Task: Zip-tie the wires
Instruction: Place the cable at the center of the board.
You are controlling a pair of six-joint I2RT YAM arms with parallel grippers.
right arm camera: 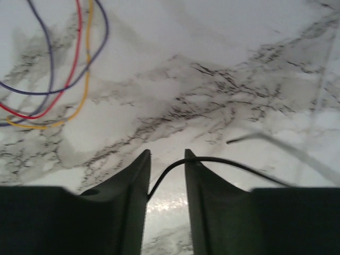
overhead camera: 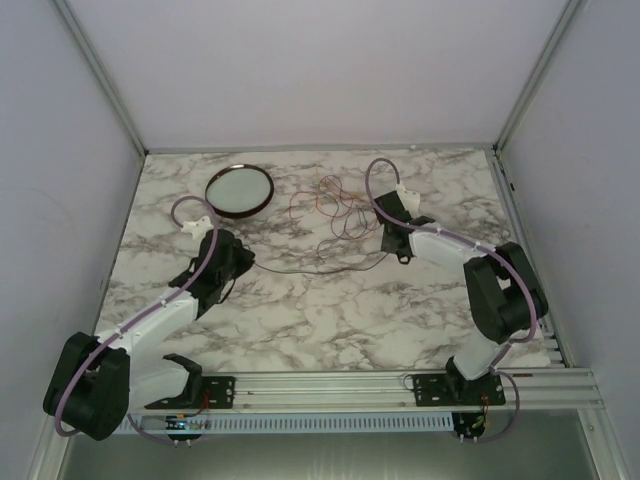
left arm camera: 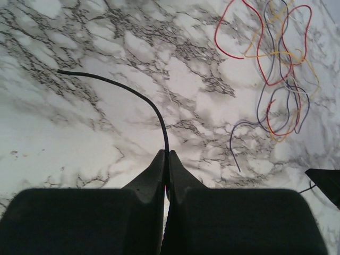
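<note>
At the far middle of the table (overhead camera: 330, 320) the wires (overhead camera: 335, 212) curl in thin red and dark loops, barely separable from above. The left gripper (left arm camera: 166, 157) pinches a black strand (left arm camera: 139, 95); the right gripper (right arm camera: 167, 159) stands parted around it.

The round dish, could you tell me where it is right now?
Top view: the round dish sits far back, left of centre, beside the wires.

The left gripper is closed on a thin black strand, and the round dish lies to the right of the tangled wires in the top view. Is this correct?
Not quite: the top external view shows the round dish to the left of the wires, not the right. The left gripper is indeed closed on the thin black strand.
</note>
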